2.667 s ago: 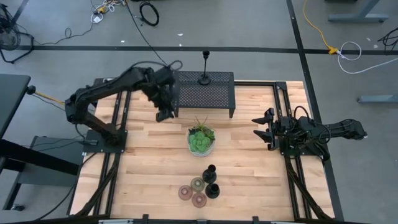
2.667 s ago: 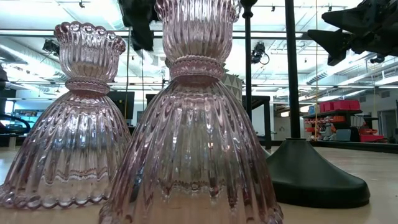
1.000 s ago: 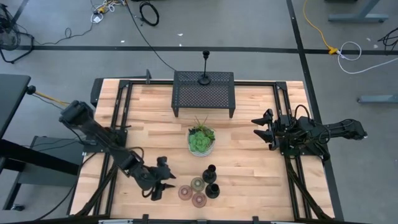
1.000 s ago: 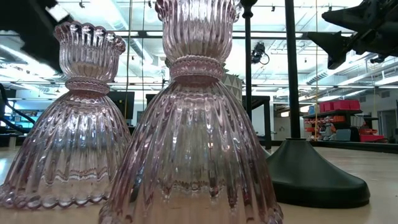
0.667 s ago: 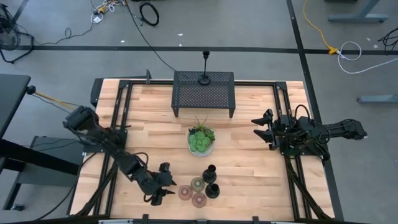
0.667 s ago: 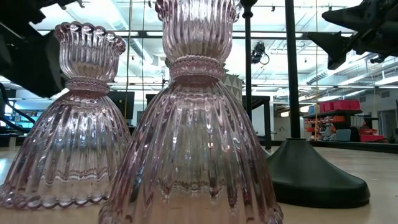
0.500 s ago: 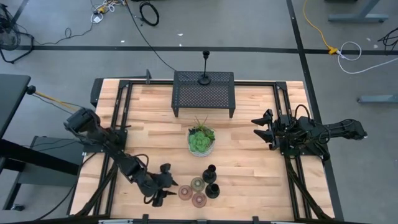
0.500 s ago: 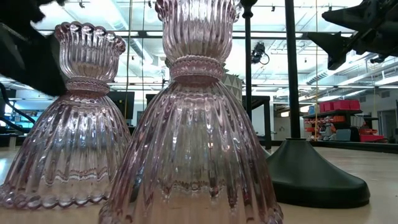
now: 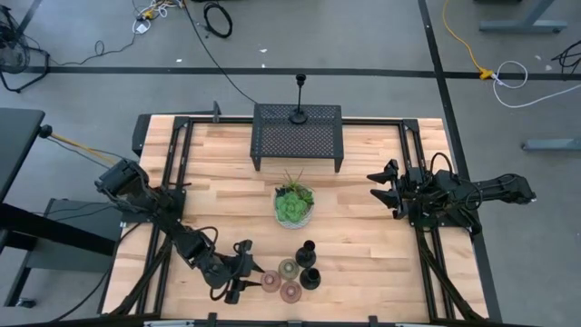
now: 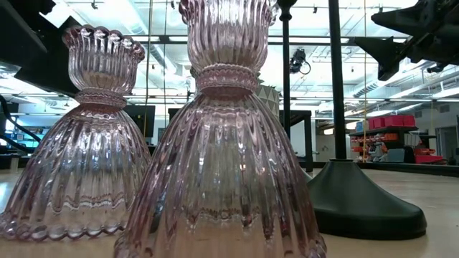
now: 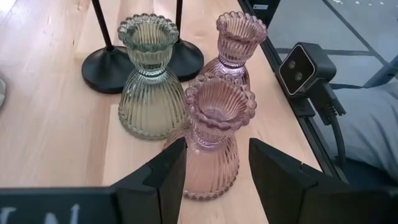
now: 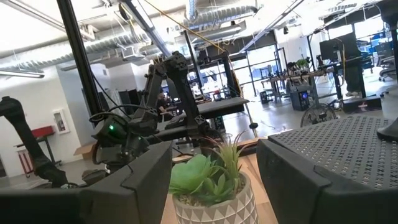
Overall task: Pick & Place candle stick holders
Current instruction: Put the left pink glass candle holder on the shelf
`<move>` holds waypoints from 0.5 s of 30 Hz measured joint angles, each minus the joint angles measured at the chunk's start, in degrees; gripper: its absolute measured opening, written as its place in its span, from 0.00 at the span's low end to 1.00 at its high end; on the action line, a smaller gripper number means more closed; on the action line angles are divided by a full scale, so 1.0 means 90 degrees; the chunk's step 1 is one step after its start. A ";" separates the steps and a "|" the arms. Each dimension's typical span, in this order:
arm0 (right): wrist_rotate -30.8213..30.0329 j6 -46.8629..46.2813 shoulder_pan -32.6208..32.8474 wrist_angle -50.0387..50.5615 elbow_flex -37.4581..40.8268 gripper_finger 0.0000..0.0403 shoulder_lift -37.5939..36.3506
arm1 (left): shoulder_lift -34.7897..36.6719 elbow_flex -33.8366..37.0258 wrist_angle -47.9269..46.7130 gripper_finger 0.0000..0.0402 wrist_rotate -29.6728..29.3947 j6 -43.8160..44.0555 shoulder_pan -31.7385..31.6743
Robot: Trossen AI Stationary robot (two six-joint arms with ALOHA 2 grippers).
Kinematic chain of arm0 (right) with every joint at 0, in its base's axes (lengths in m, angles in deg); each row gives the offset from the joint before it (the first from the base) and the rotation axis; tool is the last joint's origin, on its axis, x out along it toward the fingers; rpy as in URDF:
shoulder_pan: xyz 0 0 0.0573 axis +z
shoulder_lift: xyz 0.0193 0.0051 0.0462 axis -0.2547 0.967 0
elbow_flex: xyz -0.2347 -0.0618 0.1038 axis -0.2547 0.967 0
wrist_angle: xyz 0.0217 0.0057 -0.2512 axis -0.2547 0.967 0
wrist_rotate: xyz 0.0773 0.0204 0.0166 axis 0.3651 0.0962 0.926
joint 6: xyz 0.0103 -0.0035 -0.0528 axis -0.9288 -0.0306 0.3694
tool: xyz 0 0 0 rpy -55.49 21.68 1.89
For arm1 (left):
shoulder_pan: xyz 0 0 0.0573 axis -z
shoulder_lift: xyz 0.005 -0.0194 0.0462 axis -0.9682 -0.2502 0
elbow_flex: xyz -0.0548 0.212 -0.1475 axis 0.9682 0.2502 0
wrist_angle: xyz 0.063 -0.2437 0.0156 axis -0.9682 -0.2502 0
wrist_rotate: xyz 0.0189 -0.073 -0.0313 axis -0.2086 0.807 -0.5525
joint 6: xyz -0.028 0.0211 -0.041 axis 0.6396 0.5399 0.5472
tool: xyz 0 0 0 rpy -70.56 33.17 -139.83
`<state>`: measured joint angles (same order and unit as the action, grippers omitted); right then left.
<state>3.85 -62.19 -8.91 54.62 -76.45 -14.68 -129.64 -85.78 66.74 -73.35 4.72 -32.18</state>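
Note:
Three ribbed glass holders stand on their flared bases near the table's near edge: a pink one [image 11: 211, 134] closest to my left gripper, a greenish one [image 11: 148, 78] and a second pink one [image 11: 239, 43]. Two black candlesticks [image 9: 309, 265] stand just to the right of them. A third black candlestick [image 9: 299, 109] stands on the mesh rack [image 9: 297, 134]. My left gripper [image 9: 242, 271] is open, its fingers [image 11: 163, 183] on either side of the nearest pink holder's upper part; I see no touch. My right gripper [image 9: 376, 186] is open and empty at the table's right side.
A green plant in a bowl [image 9: 294, 204] stands at the table's middle, between the rack and the holders. The low camera [image 11: 305, 68] sits at the near edge beside the holders. Bare wood lies left and right of the group.
My left gripper has moved from beside the mesh rack toward the table's near edge, closing in on the nearest pink glass holder until its open fingers flank it. The holders and candlesticks have stayed in place.

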 joint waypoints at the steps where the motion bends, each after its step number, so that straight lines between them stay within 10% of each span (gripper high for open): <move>1: 0.0000 0.0000 0.0000 0.0001 0.0000 0.59 0.0000 | 0.0001 0.0000 0.0006 0.44 -0.0001 -0.0001 0.0000; 15: 0.0000 0.0000 0.0000 0.0002 0.0000 0.59 -0.0002 | 0.0000 0.0000 0.0262 0.44 -0.0038 -0.0117 -0.0002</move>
<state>3.85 -62.19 -8.91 54.64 -76.45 -14.69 -129.64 -85.78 69.10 -73.69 3.67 -32.20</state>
